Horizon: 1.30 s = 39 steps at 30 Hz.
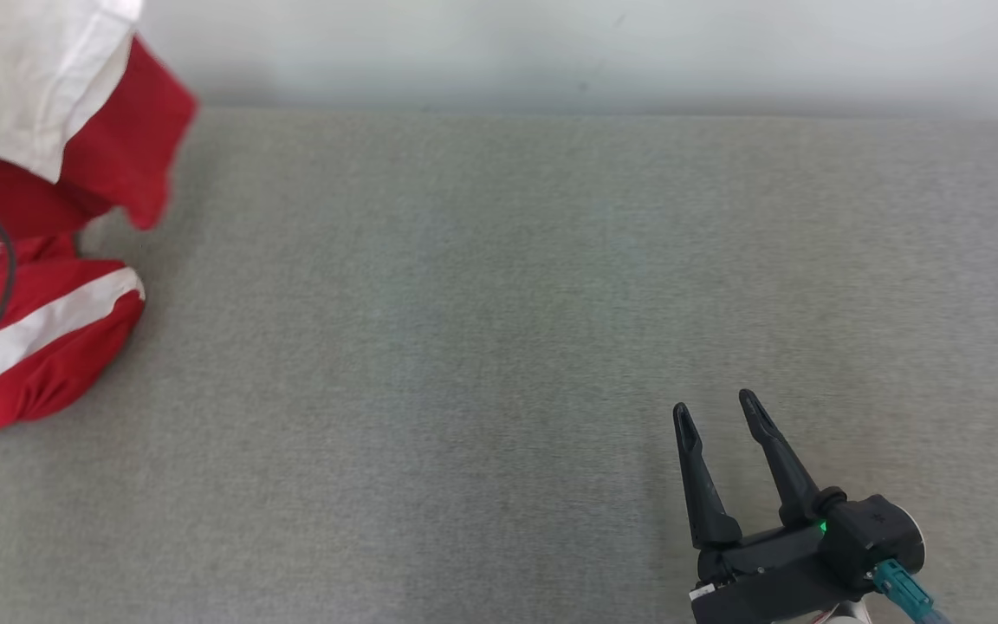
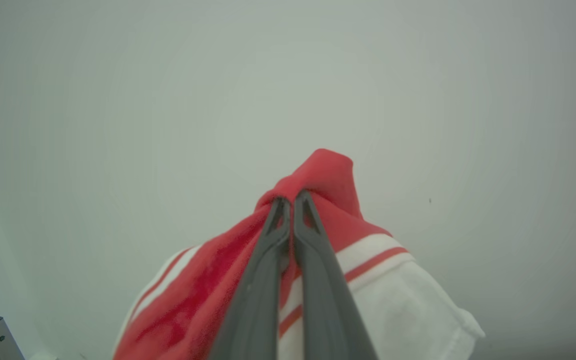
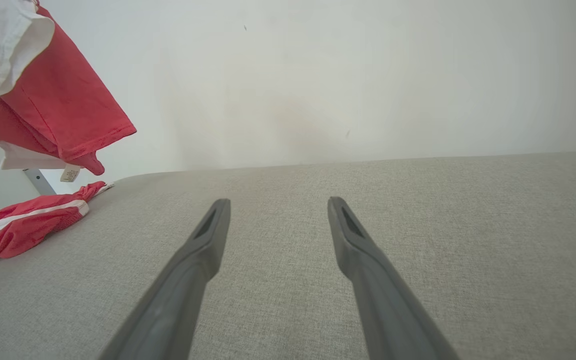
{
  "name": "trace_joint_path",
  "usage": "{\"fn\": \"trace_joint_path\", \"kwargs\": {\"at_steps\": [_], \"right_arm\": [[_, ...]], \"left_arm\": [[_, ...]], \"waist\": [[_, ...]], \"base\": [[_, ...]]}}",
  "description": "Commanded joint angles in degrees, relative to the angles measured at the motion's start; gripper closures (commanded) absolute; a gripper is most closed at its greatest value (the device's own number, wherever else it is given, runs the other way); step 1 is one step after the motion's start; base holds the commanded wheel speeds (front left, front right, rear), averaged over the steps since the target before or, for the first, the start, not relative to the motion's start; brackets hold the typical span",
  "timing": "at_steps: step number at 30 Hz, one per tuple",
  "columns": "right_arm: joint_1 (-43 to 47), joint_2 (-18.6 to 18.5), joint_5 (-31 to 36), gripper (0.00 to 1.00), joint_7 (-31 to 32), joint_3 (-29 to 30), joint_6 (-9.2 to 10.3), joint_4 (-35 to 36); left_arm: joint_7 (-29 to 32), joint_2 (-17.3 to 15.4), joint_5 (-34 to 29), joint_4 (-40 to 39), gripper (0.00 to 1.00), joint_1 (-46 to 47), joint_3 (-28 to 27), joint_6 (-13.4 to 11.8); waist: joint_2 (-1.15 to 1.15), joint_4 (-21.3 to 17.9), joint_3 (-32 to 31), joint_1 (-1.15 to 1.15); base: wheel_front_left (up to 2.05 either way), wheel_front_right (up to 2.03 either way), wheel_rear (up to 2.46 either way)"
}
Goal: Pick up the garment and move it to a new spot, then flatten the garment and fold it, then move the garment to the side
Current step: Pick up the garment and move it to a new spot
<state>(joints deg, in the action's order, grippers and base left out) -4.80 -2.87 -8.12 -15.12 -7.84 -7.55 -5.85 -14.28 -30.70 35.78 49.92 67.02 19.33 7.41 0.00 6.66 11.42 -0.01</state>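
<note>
Where the left end effector (image 2: 292,198) pinches, the garment (image 2: 330,175) bunches.

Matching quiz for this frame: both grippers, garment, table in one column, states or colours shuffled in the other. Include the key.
Column 1
1. left gripper
2. right gripper
3. garment
4. table

Column 2
A. grey, textured surface
B. open, nothing between its fingers
C. red and white, hanging in the air
D. shut on a fold of red fabric

Pairs: 1-D, 2-B, 3-C, 4-A
</note>
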Motion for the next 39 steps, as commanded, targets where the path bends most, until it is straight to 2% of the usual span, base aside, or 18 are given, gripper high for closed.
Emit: {"fn": "trace_joint_path", "kwargs": {"at_steps": [1,5,6,10,19,24,28,39], "right_arm": [[0.6,0.0,-0.8,0.0,0.0,-0.2,0.12,0.0],[1.3,0.0,-1.5,0.0,0.0,-0.7,0.12,0.0],[1.4,0.0,-1.8,0.0,-0.1,-0.7,0.12,0.0],[1.4,0.0,-2.2,0.0,-0.1,-0.8,0.12,0.1],[1.2,0.0,-2.9,0.0,0.0,-0.4,0.12,0.2],[0.3,0.0,-3.5,0.0,-0.1,-0.9,0.12,0.5],[0.1,0.0,-3.9,0.0,0.0,-0.7,0.12,0.4],[0.0,0.0,-4.6,0.0,0.0,-0.9,0.12,0.8]], "left_arm": [[-0.1,-0.1,1.0,-1.7,1.0,0.4,0.8,0.1],[0.7,0.0,3.3,-9.6,1.0,-0.6,4.4,0.1],[1.0,0.0,4.4,-13.4,1.0,-1.3,5.8,0.0],[1.2,1.5,5.5,-20.2,1.0,-2.7,7.5,0.0],[4.3,8.9,7.1,-30.4,1.0,-6.7,12.7,-1.0],[4.5,12.3,7.5,-30.2,1.0,-10.0,15.6,-1.3],[3.5,13.3,7.7,-27.9,1.0,-14.7,17.2,-1.7],[0.1,16.2,8.7,-16.3,1.0,-28.6,19.7,-2.3]], "waist": [[0.0,-3.0,-3.1,0.01],[0.0,-6.5,-4.6,0.01],[0.0,-8.4,-4.8,0.01],[0.0,-11.9,-4.9,0.01],[0.0,-16.7,-3.2,0.01],[0.0,-18.7,-1.8,0.01],[0.0,-20.1,-0.9,0.01],[0.0,-20.5,-0.3,0.01]], "base": [[0.0,0.0,0.0],[0.0,0.0,0.0],[0.0,0.0,0.0],[0.0,0.0,0.0],[0.0,0.0,0.0],[0.0,0.0,0.0],[0.0,0.0,0.0],[0.0,0.0,0.0]]}}
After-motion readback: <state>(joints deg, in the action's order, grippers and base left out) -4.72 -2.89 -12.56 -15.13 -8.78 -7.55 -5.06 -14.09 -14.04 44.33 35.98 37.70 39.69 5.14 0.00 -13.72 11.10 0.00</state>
